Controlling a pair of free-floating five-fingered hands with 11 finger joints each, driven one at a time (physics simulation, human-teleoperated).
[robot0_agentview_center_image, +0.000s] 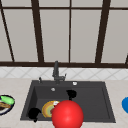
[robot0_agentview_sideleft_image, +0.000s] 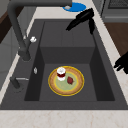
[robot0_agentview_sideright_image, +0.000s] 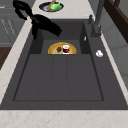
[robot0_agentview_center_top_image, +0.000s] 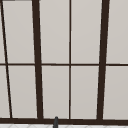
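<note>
- While the plate (robot0_agentview_center_image: 47, 109) lies flat on the sink (robot0_agentview_center_image: 95, 100) floor, at the left end, no hand is on it.
- A small cup (robot0_agentview_sideleft_image: 61, 73) stands upright on the plate, w/ a red bit (robot0_agentview_sideleft_image: 70, 80) just beside it. Both are on it, nothing has tipped.
- right hand (robot0_agentview_center_image: 71, 93): up in the air over the middle of the sink, fingers out straight & thumb hanging down. It holds nothing. It's near the plate but apart from it, touching nothing.
- left hand (robot0_agentview_center_image: 33, 113): by the sink's front left corner, near the rim. Can't tell if it's open or shut. No thing seen in it.
- A big red ball (robot0_agentview_center_image: 67, 115) shows in front of the sink & hides part of the plate in the front view. Can't tell if it rests on sth.
- So, my guess: very early. Nothing is picked up yet, the plate & cup are untouched, all the lifting is left to do.
- Other stuff: tap (robot0_agentview_center_image: 56, 71) at the back, a dish (robot0_agentview_center_image: 6, 103) w/ green food on the counter at left, a blue thing (robot0_agentview_center_image: 125, 104) at right.
</note>
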